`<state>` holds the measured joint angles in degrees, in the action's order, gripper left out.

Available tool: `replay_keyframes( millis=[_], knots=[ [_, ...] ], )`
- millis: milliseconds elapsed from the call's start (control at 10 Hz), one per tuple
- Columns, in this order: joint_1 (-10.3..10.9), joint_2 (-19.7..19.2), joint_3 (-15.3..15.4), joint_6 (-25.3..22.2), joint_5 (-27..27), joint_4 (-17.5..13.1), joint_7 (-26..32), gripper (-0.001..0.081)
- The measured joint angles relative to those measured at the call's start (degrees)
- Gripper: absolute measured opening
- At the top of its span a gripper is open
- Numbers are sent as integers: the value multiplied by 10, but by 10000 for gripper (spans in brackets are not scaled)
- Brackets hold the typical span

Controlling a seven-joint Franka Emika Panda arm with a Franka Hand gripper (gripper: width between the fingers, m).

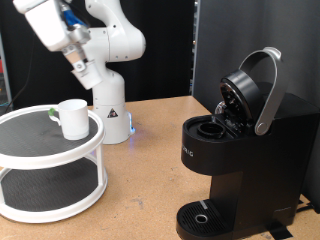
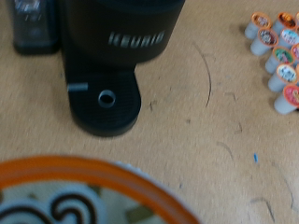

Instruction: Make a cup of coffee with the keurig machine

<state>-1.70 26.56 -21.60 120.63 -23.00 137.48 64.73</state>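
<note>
On table point(image 1: 140, 185), exterior view's right: keurig point(image 1: 235, 160), big matte black box, lid flipped up wide, silver-grey handle arcing toward top right, pod chamber exposed, drip tray at bottom. Front faces exterior view's bottom left; long axis vertical. Cup point(image 1: 72, 117), small plain white mug, upright on top tier of white round rack point(image 1: 50, 165) at left, well apart from keurig. Claw point(image 1: 74, 62) hangs above cup, not touching; fingers closed on a pod. Wrist view: keurig base, pods point(image 2: 276, 51) beside it, orange rim point(image 2: 93, 177) up close.
</note>
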Motion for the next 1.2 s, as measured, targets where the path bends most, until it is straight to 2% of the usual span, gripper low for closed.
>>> replay_keyframes(
  millis=[200, 400, 600, 800, 1100, 1200],
  knots=[
    [11, -7, 27, 0, -5, -14, -43, 436],
    [12, -23, 54, 4, -2, -29, -86, 436],
    [13, -23, 52, 2, -10, -28, -75, 436],
    [27, -30, 52, -16, -54, -36, -64, 436],
    [51, -69, 63, -100, -69, -97, -100, 436],
    [57, -82, 69, -106, -74, -114, -109, 436]
  ],
)
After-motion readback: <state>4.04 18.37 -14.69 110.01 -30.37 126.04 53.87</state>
